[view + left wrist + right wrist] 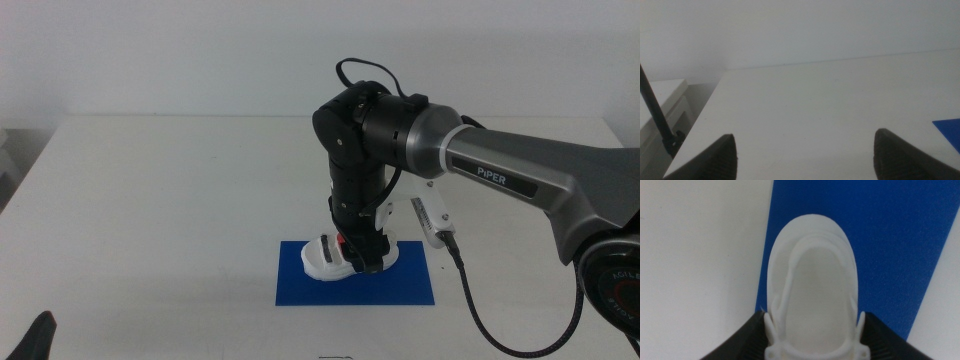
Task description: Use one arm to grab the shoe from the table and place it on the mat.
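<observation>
Middle view: we log the right end effector (362, 262) clamped on the white sandal (325, 258), which sits on the blue mat (410, 285); left end effector (805, 155) spread wide above the table (150, 200).

The arm (470, 160) is showing a glossy black rounded joint at its upper end, a grey sleeve, and a long dark-grey link bearing white "PiPER" lettering. A black cable (480, 310) is looping from a white bracket beside the wrist toward the arm's base, and a second thin black cable is arching over the top joint. A bulky black rounded joint is showing at the picture's right edge. The left gripper (805, 155) is showing two dark, matte, wedge-shaped jaws. The right gripper (815, 342) is showing black jaws with ribbed faces.
</observation>
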Action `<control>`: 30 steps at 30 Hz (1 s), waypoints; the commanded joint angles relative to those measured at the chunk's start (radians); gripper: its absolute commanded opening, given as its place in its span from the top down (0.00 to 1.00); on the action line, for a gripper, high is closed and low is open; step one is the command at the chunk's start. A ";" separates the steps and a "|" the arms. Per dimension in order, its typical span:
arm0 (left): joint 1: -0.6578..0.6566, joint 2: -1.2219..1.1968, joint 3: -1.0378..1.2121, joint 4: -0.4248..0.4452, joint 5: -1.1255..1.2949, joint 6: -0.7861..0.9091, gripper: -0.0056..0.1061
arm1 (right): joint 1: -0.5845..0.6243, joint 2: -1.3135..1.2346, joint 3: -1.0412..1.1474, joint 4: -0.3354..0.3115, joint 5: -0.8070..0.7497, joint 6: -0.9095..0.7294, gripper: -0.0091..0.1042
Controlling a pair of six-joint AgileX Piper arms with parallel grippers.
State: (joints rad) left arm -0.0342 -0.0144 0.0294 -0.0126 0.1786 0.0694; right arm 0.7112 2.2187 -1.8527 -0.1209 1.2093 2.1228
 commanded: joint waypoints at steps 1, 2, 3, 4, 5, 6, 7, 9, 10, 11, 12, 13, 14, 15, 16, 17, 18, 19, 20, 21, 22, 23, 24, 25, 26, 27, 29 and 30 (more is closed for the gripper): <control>-0.004 -0.016 -0.003 -0.009 -0.084 -0.015 0.11 | -0.011 -0.056 -0.025 0.011 0.090 0.017 0.93; -0.004 -0.016 -0.003 -0.009 -0.084 -0.015 0.11 | -0.011 -0.056 -0.025 0.014 0.090 0.017 0.92; -0.004 -0.016 -0.003 -0.009 -0.084 -0.015 0.11 | -0.012 -0.056 -0.025 0.016 0.090 0.017 0.92; -0.004 -0.016 -0.003 -0.009 -0.084 -0.015 0.11 | -0.015 -0.056 -0.025 0.027 0.091 0.017 0.90; -0.004 -0.016 -0.003 -0.009 -0.084 -0.015 0.11 | -0.016 -0.056 -0.025 0.034 0.091 0.017 0.88; -0.004 -0.016 -0.003 -0.009 -0.084 -0.015 0.11 | -0.017 -0.056 -0.025 0.040 0.091 0.017 0.86; -0.004 -0.016 -0.003 -0.009 -0.084 -0.015 0.11 | -0.017 -0.056 -0.025 0.044 0.091 0.017 0.84; -0.004 -0.016 -0.003 -0.009 -0.084 -0.015 0.11 | -0.017 -0.056 -0.025 0.045 0.091 0.017 0.78; -0.004 -0.016 -0.003 -0.009 -0.084 -0.015 0.11 | -0.017 -0.056 -0.025 0.045 0.090 0.017 0.75; -0.004 -0.016 -0.003 -0.009 -0.084 -0.015 0.11 | -0.017 -0.056 -0.025 0.045 0.090 0.017 0.71; -0.004 -0.016 -0.003 -0.009 -0.084 -0.015 0.11 | -0.017 -0.056 -0.025 0.045 0.090 0.017 0.63; -0.004 -0.016 -0.003 -0.009 -0.084 -0.015 0.11 | -0.017 -0.056 -0.025 0.045 0.090 0.017 0.59; -0.004 -0.016 -0.003 -0.009 -0.084 -0.015 0.11 | -0.017 -0.056 -0.025 0.042 0.088 0.017 0.54; -0.004 -0.016 -0.003 -0.009 -0.084 -0.015 0.11 | -0.017 -0.056 -0.025 0.039 0.086 0.017 0.50; -0.004 -0.016 -0.003 -0.009 -0.084 -0.015 0.11 | -0.017 -0.056 -0.025 0.037 0.082 0.017 0.44; -0.004 -0.016 -0.003 -0.009 -0.084 -0.015 0.11 | -0.017 -0.056 -0.025 0.033 0.080 0.017 0.39; -0.004 -0.016 -0.003 -0.009 -0.084 -0.015 0.11 | -0.017 -0.056 -0.025 0.033 0.080 0.017 0.35; -0.004 -0.016 -0.003 -0.009 -0.084 -0.015 0.11 | -0.017 -0.056 -0.025 0.035 0.080 0.016 0.29; -0.004 -0.016 -0.003 -0.009 -0.084 -0.015 0.11 | -0.017 -0.058 -0.025 0.042 0.080 0.012 0.25; -0.004 -0.016 -0.003 -0.009 -0.084 -0.015 0.11 | -0.017 -0.061 -0.025 0.056 0.080 -0.003 0.20; -0.004 -0.016 -0.003 -0.009 -0.084 -0.015 0.11 | -0.017 -0.069 -0.025 0.069 0.080 -0.019 0.17; -0.004 -0.016 -0.003 -0.009 -0.084 -0.015 0.11 | -0.017 -0.074 -0.025 0.082 0.082 -0.042 0.14; -0.004 -0.016 -0.003 -0.009 -0.084 -0.015 0.11 | -0.018 -0.088 -0.027 0.091 0.082 -0.065 0.12; -0.004 -0.016 -0.003 -0.009 -0.084 -0.015 0.11 | -0.019 -0.104 -0.028 0.094 0.089 -0.096 0.11; -0.004 -0.016 -0.003 -0.009 -0.084 -0.015 0.11 | -0.021 -0.123 -0.028 0.094 0.092 -0.124 0.11; -0.004 -0.016 -0.003 -0.009 -0.084 -0.015 0.11 | -0.024 -0.146 -0.028 0.089 0.092 -0.177 0.11; -0.004 -0.016 -0.003 -0.009 -0.084 -0.015 0.11 | -0.030 -0.208 -0.028 0.090 0.091 -0.369 0.11; -0.004 -0.016 -0.003 -0.009 -0.084 -0.015 0.11 | -0.032 -0.237 -0.028 0.090 0.091 -0.464 0.11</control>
State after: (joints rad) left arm -0.0342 -0.0144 0.0294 -0.0126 0.1786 0.0694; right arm 0.6944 2.1043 -1.8517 -0.0210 1.2103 1.8201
